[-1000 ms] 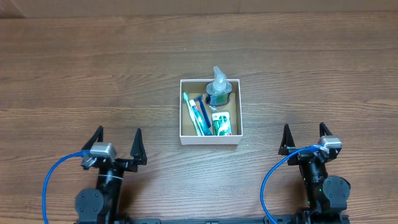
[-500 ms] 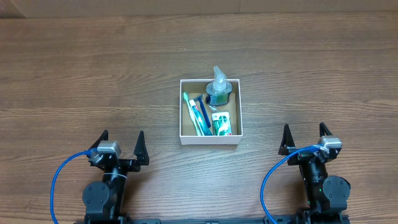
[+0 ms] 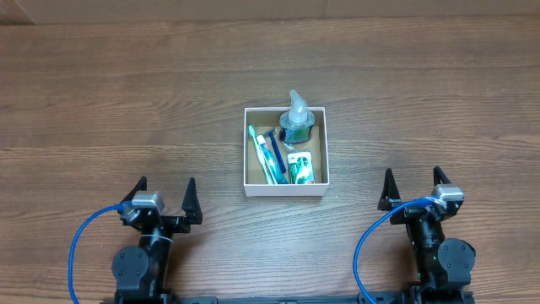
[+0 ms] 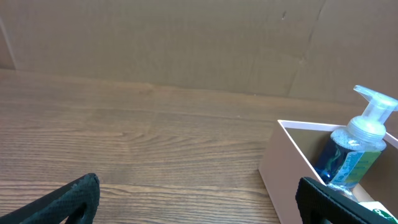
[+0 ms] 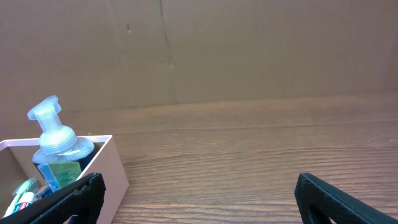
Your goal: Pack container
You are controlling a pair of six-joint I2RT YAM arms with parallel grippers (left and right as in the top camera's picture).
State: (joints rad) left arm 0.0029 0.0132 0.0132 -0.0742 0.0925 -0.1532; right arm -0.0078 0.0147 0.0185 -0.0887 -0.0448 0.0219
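1. The left gripper (image 3: 165,190) has slid a little to the right since a second ago. It now sits in the lower left of the overhead view. The right gripper (image 3: 413,181) has not moved. It sits in the lower right
2. Both grippers have their fingers spread wide, with nothing between them. Neither one touches anything
3. The container (image 3: 283,191) sits on the wooden table (image 3: 126,101), a little right of the middle of the overhead view. It is between the two grippers and higher up in the frame, well apart from both
4. A clear pump bottle (image 3: 296,120) with blue stuff in it stands upright in the top right corner of the container
5. A green toothbrush, a toothpaste tube and a blue razor lie along the left side of the container
6. A small green and red pack (image 3: 299,167) lies in the lower right part of the container
7. In the wrist views a brown cardboard wall (image 5: 249,50) stands behind the table
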